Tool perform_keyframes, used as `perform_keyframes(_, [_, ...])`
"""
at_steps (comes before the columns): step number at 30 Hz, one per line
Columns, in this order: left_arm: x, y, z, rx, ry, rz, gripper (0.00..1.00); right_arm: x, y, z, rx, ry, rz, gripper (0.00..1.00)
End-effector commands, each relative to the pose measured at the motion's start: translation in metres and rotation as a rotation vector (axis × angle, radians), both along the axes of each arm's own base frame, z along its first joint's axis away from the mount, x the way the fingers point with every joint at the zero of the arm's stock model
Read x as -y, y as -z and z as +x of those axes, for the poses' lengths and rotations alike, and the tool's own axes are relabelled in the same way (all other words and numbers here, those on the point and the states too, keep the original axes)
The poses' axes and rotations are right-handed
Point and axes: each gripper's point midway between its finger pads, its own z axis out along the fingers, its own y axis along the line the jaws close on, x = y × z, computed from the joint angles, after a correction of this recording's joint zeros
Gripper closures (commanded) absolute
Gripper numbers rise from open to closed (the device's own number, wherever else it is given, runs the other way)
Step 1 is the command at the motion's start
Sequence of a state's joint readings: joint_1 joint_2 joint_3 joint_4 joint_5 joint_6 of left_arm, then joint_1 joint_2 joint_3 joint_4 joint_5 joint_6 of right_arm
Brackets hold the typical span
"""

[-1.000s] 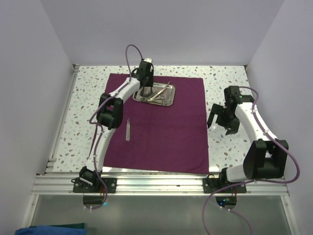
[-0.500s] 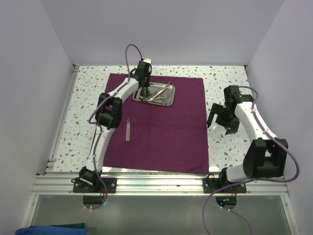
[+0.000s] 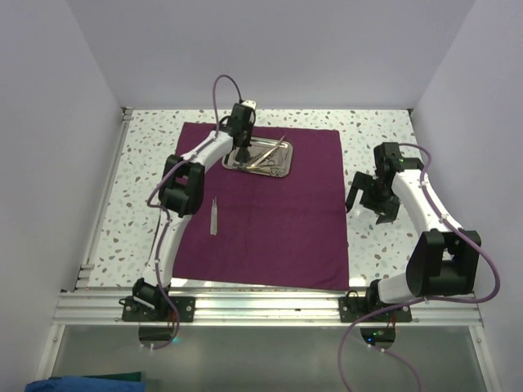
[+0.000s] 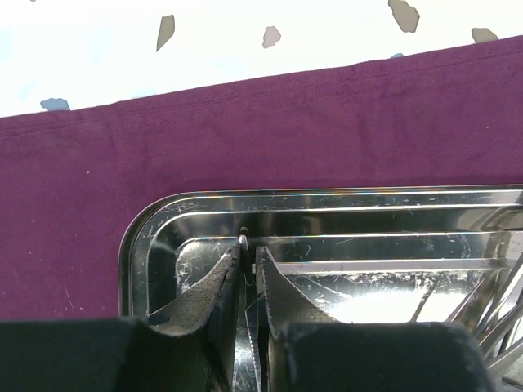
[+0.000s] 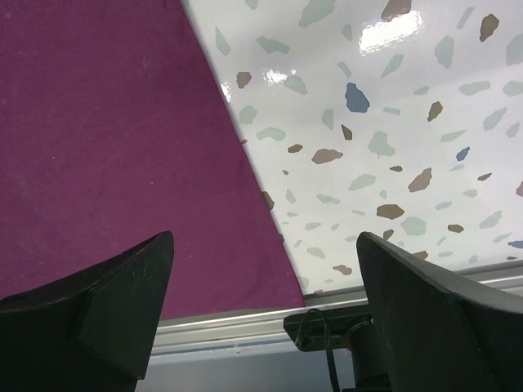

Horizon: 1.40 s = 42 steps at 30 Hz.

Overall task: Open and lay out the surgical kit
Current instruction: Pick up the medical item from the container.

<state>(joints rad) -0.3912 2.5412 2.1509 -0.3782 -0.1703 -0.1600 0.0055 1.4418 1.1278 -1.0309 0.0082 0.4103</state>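
Observation:
The dark magenta cloth [image 3: 270,204] lies spread flat on the table. The steel tray [image 3: 278,169] sits on its far part, with thin silver instruments [image 3: 268,155] lying in it. One pair of tweezers [image 3: 215,216] lies alone on the cloth at the left. My left gripper [image 3: 243,155] is down in the tray's left end, shut on a thin silver instrument [image 4: 244,343] that stands between its pads in the left wrist view. My right gripper [image 3: 369,204] is open and empty, hovering over the cloth's right edge [image 5: 253,175].
The speckled table [image 3: 376,139] shows bare around the cloth. An aluminium rail [image 3: 261,306] runs along the near edge; it also shows in the right wrist view [image 5: 237,331]. White walls close in the left, back and right sides.
The left gripper has shifted slightly within the tray's left end. The right arm has barely moved.

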Motion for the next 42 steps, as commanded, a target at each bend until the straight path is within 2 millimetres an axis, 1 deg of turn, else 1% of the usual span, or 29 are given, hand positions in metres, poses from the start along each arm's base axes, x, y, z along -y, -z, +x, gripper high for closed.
perform_keyframes(1, [-0.014,0.085,-0.071,-0.333,0.038,0.131,0.83,-0.002,-0.002,0.005,0.029,-0.001,0.006,0.02])
perform_keyframes(2, [-0.017,0.088,-0.075,-0.355,0.028,0.142,0.83,-0.001,-0.002,0.003,0.026,-0.002,0.005,0.02])
perform_keyframes(4, [-0.020,0.095,-0.075,-0.369,0.015,0.163,0.84,-0.001,-0.001,0.003,0.024,-0.005,0.005,0.02])
perform_keyframes(8, [-0.029,0.106,-0.084,-0.414,-0.008,0.202,1.00,-0.001,-0.002,0.003,0.026,-0.013,0.003,0.02])
perform_keyframes(12, [-0.031,0.111,-0.090,-0.441,-0.012,0.209,1.00,-0.001,-0.002,0.004,0.029,-0.017,0.002,0.02])
perform_keyframes(13, [-0.031,0.107,-0.089,-0.435,-0.012,0.203,1.00,-0.004,-0.003,0.004,0.032,-0.022,0.021,0.02])
perform_keyframes(15, [-0.029,0.100,-0.085,-0.419,-0.011,0.197,1.00,-0.005,-0.004,0.005,0.038,-0.024,0.026,0.02])
perform_keyframes(16, [-0.028,0.089,-0.080,-0.396,-0.014,0.188,1.00,-0.005,-0.004,0.006,0.038,-0.025,0.027,0.02])
perform_keyframes(17, [-0.027,0.083,-0.076,-0.376,-0.011,0.181,1.00,-0.006,-0.004,0.006,0.041,-0.025,0.030,0.02])
perform_keyframes(18, [-0.025,0.067,-0.069,-0.343,-0.015,0.169,1.00,-0.006,-0.005,0.007,0.046,-0.027,0.031,0.02])
perform_keyframes(20, [-0.024,0.050,-0.060,-0.302,-0.013,0.151,1.00,-0.007,-0.007,0.007,0.053,-0.026,0.033,0.02])
perform_keyframes(21, [-0.022,0.032,-0.051,-0.262,-0.013,0.142,1.00,-0.007,-0.007,0.007,0.056,-0.027,0.036,0.02])
perform_keyframes(23, [-0.021,0.013,-0.041,-0.214,-0.014,0.140,1.00,-0.008,-0.008,0.006,0.062,-0.029,0.039,0.02])
perform_keyframes(24, [-0.020,-0.002,-0.036,-0.181,-0.018,0.128,1.00,-0.008,-0.008,0.005,0.061,-0.028,0.040,0.02])
perform_keyframes(26, [-0.021,-0.019,-0.030,-0.141,-0.030,0.114,1.00,-0.008,-0.007,0.002,0.059,-0.029,0.039,0.02])
perform_keyframes(27, [-0.020,-0.032,-0.027,-0.115,-0.031,0.104,1.00,-0.007,-0.007,0.002,0.059,-0.028,0.039,0.02])
perform_keyframes(29, [-0.020,-0.046,-0.024,-0.084,-0.038,0.094,1.00,-0.007,-0.006,-0.001,0.058,-0.032,0.038,0.02])
perform_keyframes(30, [-0.020,-0.059,-0.022,-0.060,-0.040,0.087,1.00,-0.007,-0.006,-0.002,0.058,-0.032,0.038,0.02])
perform_keyframes(32, [-0.019,-0.071,-0.020,-0.038,-0.039,0.079,1.00,-0.008,-0.007,-0.002,0.062,-0.033,0.039,0.02])
perform_keyframes(33, [-0.021,-0.081,-0.019,-0.023,-0.043,0.071,1.00,-0.007,-0.008,-0.001,0.067,-0.033,0.040,0.02])
perform_keyframes(35, [-0.022,-0.090,-0.019,-0.012,-0.049,0.056,1.00,-0.008,-0.009,-0.001,0.067,-0.034,0.044,0.02])
perform_keyframes(36, [-0.024,-0.098,-0.019,-0.001,-0.053,0.047,1.00,-0.008,-0.009,-0.001,0.067,-0.031,0.044,0.02])
perform_keyframes(38, [-0.026,-0.105,-0.020,0.003,-0.059,0.040,1.00,-0.009,-0.010,0.000,0.072,-0.032,0.049,0.02])
perform_keyframes(39, [-0.029,-0.112,-0.021,0.009,-0.065,0.035,1.00,-0.009,-0.010,0.000,0.073,-0.033,0.047,0.02])
perform_keyframes(41, [-0.031,-0.116,-0.027,0.001,-0.073,0.028,1.00,-0.009,-0.010,0.000,0.072,-0.031,0.050,0.02])
perform_keyframes(42, [-0.033,-0.117,-0.035,-0.012,-0.072,0.025,1.00,-0.009,-0.010,0.001,0.076,-0.031,0.050,0.02])
